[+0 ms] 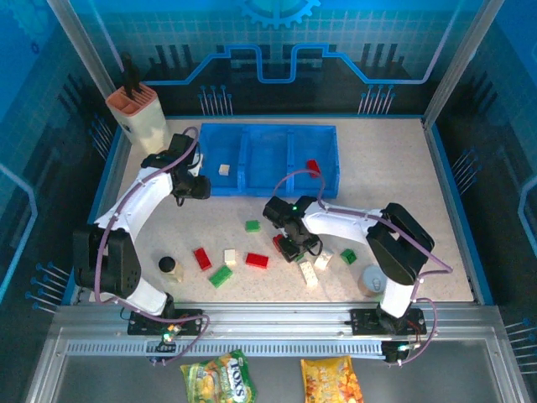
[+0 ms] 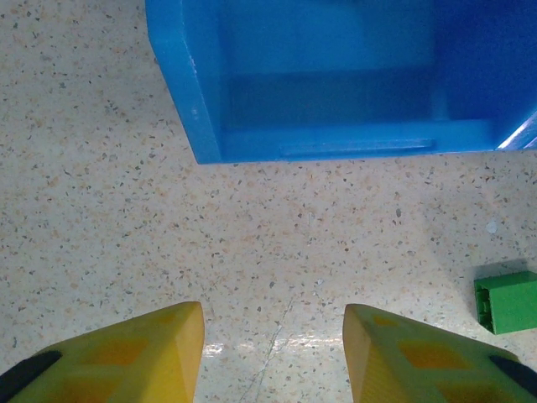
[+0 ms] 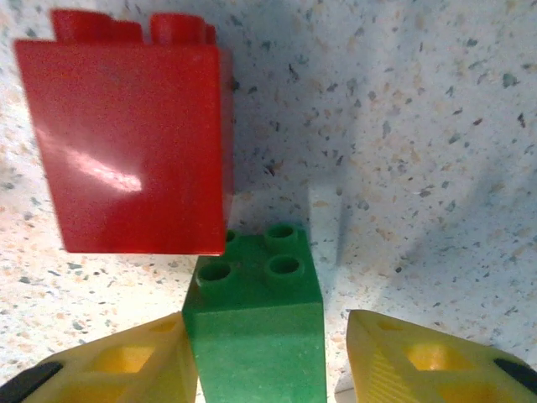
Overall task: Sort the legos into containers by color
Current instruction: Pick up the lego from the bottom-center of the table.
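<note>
Looking down on your speckled surface (image 1: 403, 185), you have the blue tray (image 1: 267, 159) at the far side, one cream lego (image 1: 224, 170) in its left compartment and one red lego (image 1: 313, 167) in its right. Your left gripper (image 2: 273, 336) hangs over bare surface at the tray's near left corner, yellow fingers (image 2: 126, 361) spread apart, holding nothing; a green lego (image 2: 508, 302) lies off to its right. Your right gripper (image 3: 273, 353) sits low near the middle, straddling a green brick (image 3: 256, 327): one finger (image 3: 126, 369) touches it, the other stands just clear, so nothing is pinched. A red brick (image 3: 134, 143) touches the green one's far end. Other loose legos (image 1: 221, 275) lie scattered nearby.
</note>
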Action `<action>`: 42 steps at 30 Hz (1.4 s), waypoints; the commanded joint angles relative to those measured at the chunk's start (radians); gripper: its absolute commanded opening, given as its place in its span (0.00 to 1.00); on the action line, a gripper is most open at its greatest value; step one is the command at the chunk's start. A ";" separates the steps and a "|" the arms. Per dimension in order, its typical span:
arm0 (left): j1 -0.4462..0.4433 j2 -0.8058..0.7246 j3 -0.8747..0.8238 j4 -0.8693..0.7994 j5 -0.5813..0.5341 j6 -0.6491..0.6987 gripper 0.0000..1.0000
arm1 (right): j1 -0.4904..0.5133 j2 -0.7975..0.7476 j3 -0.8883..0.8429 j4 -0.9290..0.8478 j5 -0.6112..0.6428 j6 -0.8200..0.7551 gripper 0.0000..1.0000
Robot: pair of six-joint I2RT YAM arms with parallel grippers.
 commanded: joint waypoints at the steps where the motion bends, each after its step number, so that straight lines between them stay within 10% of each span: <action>1: 0.006 -0.003 -0.019 0.004 0.009 0.006 0.48 | 0.019 0.021 -0.012 -0.002 0.013 0.013 0.48; 23: 0.006 0.000 -0.019 0.004 0.004 0.009 0.48 | 0.026 -0.060 0.042 -0.099 0.032 0.066 0.37; 42: 0.008 -0.001 -0.021 0.009 0.010 0.003 0.48 | 0.022 0.050 0.349 -0.129 0.171 0.494 0.36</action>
